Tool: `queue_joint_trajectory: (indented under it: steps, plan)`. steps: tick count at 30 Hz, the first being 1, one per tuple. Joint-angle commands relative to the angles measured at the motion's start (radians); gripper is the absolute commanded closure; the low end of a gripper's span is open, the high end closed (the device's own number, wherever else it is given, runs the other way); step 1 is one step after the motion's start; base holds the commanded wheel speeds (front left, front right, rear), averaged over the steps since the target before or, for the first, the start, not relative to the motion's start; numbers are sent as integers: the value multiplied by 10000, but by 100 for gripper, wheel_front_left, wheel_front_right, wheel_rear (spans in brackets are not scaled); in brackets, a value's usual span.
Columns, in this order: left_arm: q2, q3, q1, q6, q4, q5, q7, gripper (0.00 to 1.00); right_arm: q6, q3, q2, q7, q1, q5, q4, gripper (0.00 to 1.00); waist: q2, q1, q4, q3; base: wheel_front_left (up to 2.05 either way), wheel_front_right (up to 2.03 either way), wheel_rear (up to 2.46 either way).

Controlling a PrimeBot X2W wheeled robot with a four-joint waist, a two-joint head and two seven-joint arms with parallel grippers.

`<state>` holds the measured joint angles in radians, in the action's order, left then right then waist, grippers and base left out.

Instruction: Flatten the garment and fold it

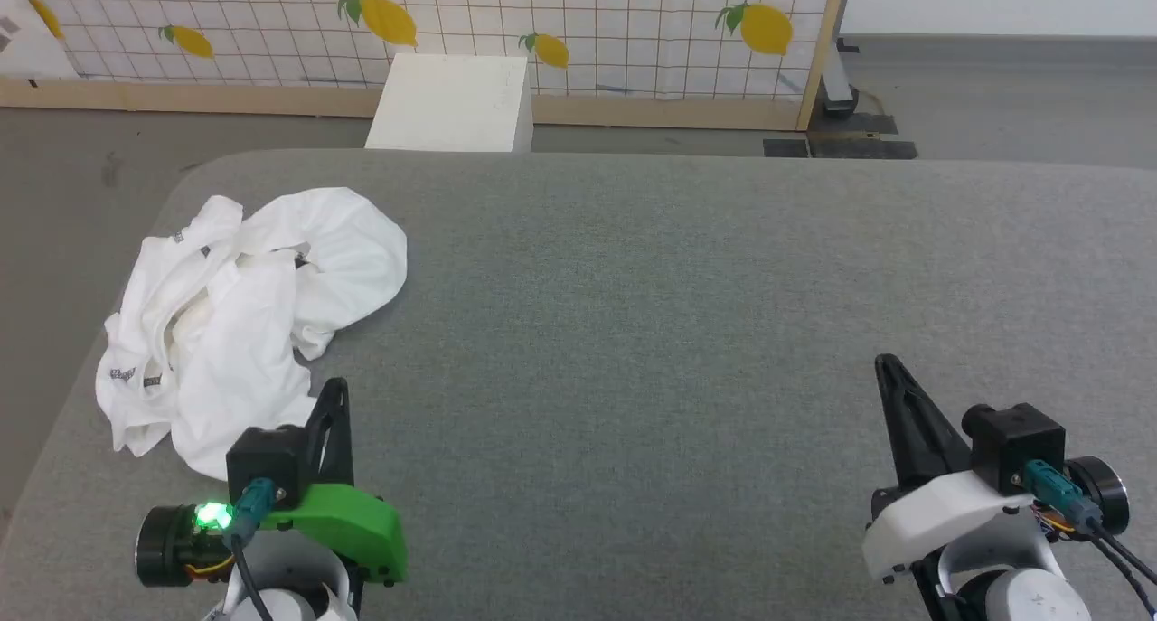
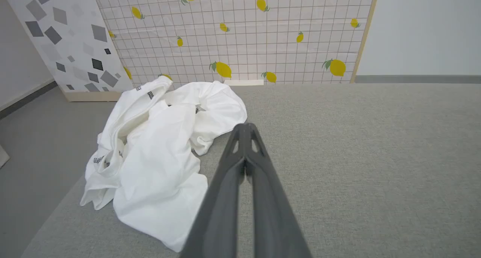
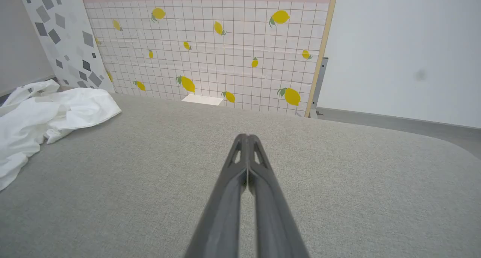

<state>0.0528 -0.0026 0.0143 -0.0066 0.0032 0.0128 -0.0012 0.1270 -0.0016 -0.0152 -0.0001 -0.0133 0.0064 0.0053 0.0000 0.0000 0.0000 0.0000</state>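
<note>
The garment [image 1: 253,314] lies crumpled in a loose heap on the left part of the desk [image 1: 678,286], close to its rounded far-left corner and left edge as I see it from the head camera. It is white and thin, bunched into overlapping folds, with short runs of dark printing showing on a few ridges. I can't make out which part is sleeve, neck or hem.

My left tool [image 1: 333,393] sits at the lower left, its two dark fingers pressed together with nothing between them. The tip is just beside the near-right edge of the heap. Through the left wrist camera the closed fingers point past the cloth's right side, over bare grey surface, and I can't tell whether any part of the tool touches the fabric.

My right tool [image 1: 890,368] is at the lower right, well apart from the garment, over bare desk. Its fingers are likewise pressed together and hold nothing. From that wrist camera the heap shows at the left edge of the view.

Beyond the desk's far edge a white box [image 1: 452,104] stands on the floor [image 1: 994,97], against a lemon-print panel [image 1: 633,24].
</note>
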Motion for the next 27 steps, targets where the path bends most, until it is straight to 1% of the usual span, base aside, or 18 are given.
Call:
queue_joint_trajectory:
  steps: [1, 27]
  plan:
    - [-26, 26, -143, 66, -32, -128, 12, 100, 37, 16, 17, 1, 133, -64, -53, 100, 0, 0, 0, 0, 0, 0, 0]
    - [-26, 26, -143, 66, -32, -128, 12, 100, 37, 16, 17, 1, 133, -64, -53, 100, 0, 0, 0, 0, 0, 0, 0]
